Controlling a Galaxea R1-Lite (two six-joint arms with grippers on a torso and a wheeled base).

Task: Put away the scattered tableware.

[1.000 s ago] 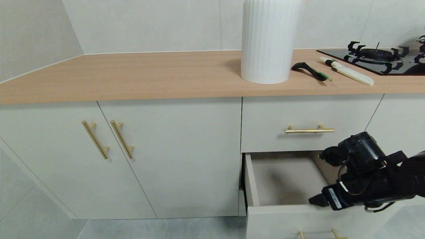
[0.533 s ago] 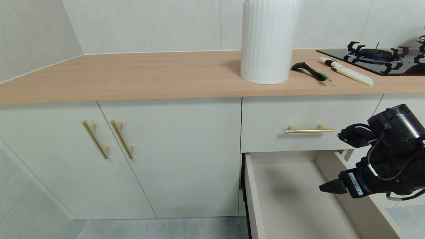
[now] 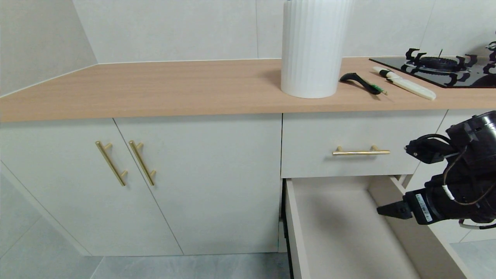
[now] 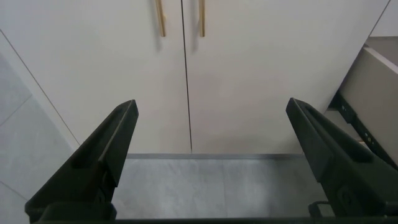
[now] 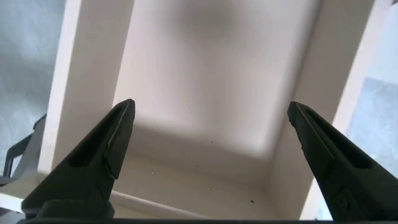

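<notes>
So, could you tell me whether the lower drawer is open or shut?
Open: the lower drawer is pulled out below the shut upper drawer, its inside floor showing.

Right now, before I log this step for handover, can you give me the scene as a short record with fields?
Lower drawer: pulled out
Upper drawer: shut
Right gripper: open, over the lower drawer
Left gripper: open, facing the cupboard doors
Worktop: white ribbed container, black-handled utensil, white knife, beside the hob
Not yet put away: black-handled utensil, white knife
</notes>
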